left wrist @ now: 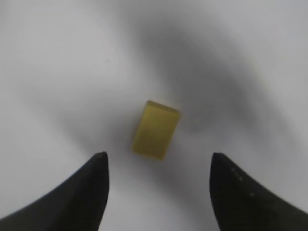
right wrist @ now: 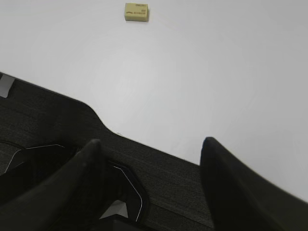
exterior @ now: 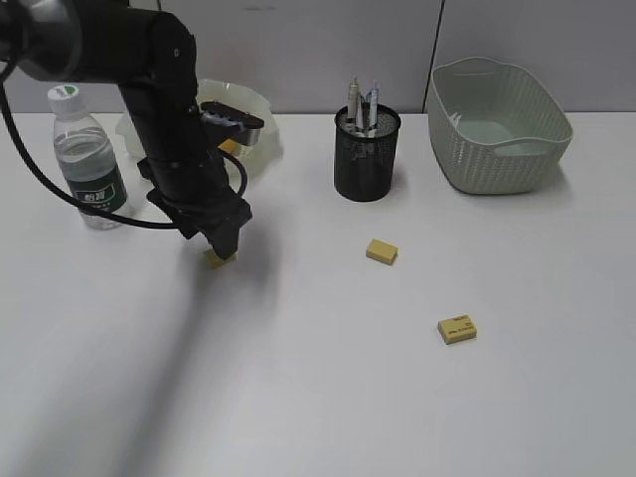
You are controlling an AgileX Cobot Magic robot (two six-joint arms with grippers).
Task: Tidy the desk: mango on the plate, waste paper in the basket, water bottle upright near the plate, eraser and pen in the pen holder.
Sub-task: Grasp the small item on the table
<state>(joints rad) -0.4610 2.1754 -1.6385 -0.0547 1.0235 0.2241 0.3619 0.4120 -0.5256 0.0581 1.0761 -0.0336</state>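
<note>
Left black arm angled steeply down; left gripper (left wrist: 156, 168) spread wide over small yellow rectangular eraser (left wrist: 156, 130), not touching. Eraser lies on white surface (exterior: 318, 397), at seven o'clock from black mesh pen holder (exterior: 367, 154), half-hidden in exterior view. Right gripper (right wrist: 149, 159) wide, empty.
</note>
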